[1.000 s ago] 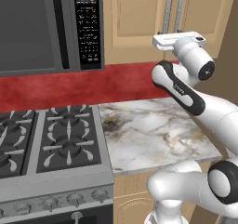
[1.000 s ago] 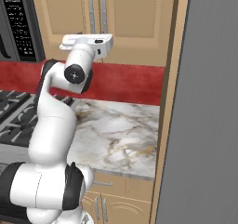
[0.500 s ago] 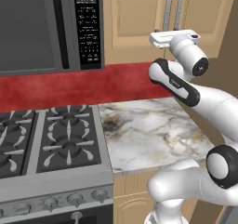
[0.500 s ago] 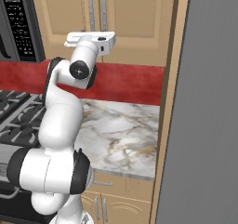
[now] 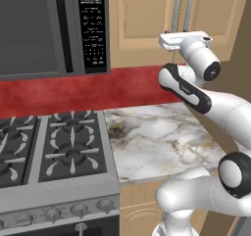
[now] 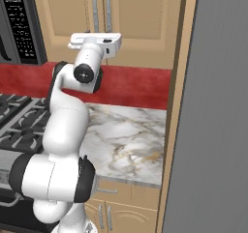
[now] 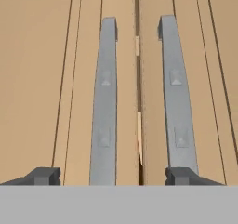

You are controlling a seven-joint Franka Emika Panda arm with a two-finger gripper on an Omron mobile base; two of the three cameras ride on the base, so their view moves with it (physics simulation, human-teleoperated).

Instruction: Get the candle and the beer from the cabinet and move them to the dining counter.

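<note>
cabinet [image 7: 56, 79]: light tan wood, smooth matte panels with routed grooves; both doors shut, so whatever's inside is hidden. It hangs on the wall above the red backsplash, over the back edge of the marble countertop.

handles: two long flat silver bars, left handle [image 7: 104, 102] and right handle [image 7: 176, 97], running side by side on either side of the thin dark seam between the doors. The hand view shows small raised mounts on each bar; from the base views they're just two thin grey strips.

gripper [image 7: 111, 176]: fingers spread wide, nothing in them. The left fingertip sits outside the left handle and the right fingertip lines up with the foot of the right one. Looks like they're just short of the door, but I honestly can't tell if anything touches.

arm: glossy white with dark joints; the left base view shows the hand [image 5: 185, 40] level with the bottom ends of the handles, and the right base view shows the same from the other side.

marble countertop [image 5: 157, 142]: white-grey with brown veins, bare, open room out to its front edge.

stove [image 5: 54, 152]: dark cast grates, at the countertop's left edge.

microwave [image 5: 49, 29]: dark grey, glossy, left of the cabinet.

tall grey panel [image 6: 213, 130]: plain flat slab in the right base view, closing off the right side past the countertop's right edge.
</note>
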